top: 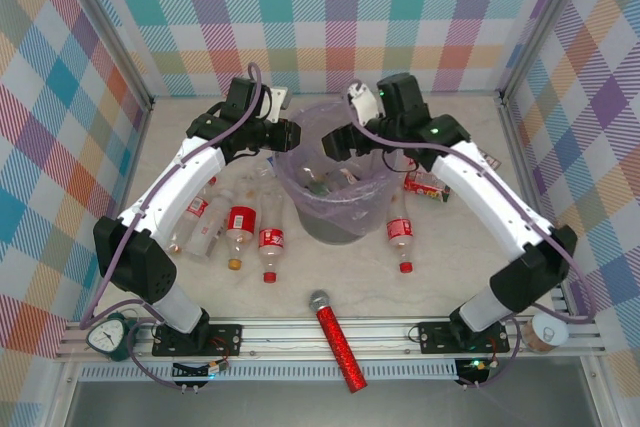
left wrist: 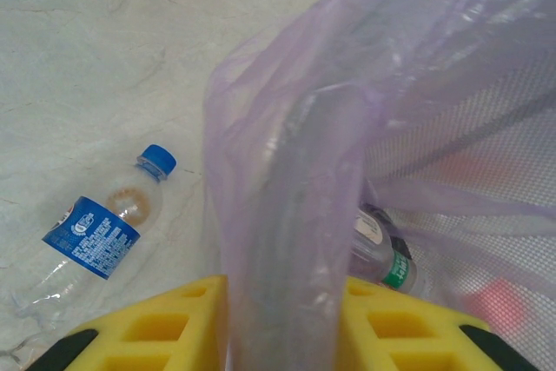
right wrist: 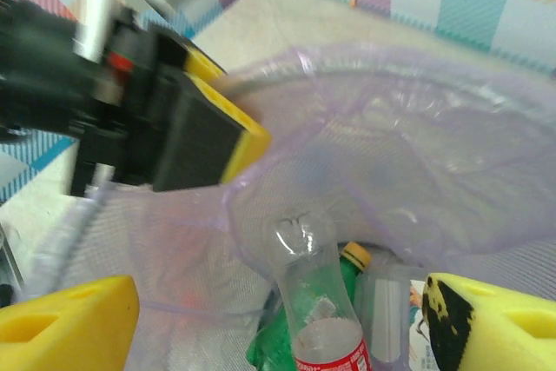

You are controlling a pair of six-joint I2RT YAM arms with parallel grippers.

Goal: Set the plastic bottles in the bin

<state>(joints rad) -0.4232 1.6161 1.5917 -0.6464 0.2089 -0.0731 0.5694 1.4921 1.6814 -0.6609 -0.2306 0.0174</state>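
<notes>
The bin [top: 345, 225], a grey bucket lined with a lavender bag, stands mid-table. My left gripper [top: 292, 135] is shut on its left rim, and the bag and rim [left wrist: 278, 241] sit pinched between the yellow fingers [left wrist: 165, 323]. Over the bin's mouth my right gripper [top: 335, 139] stands open. Its fingers [right wrist: 69, 323] are wide apart, and a clear red-labelled bottle [right wrist: 317, 310] lies loose below them, base up, beside a green bottle [right wrist: 352, 274] inside the bag. Several plastic bottles lie left of the bin [top: 241, 229]. One more lies to its right [top: 400, 233].
A blue-labelled bottle [left wrist: 97, 234] lies on the table just outside the bin's left wall. A red glittery microphone [top: 338, 339] rests at the near edge between the arm bases. A red-and-white packet [top: 428, 185] lies right of the bin. Checked walls close in the table.
</notes>
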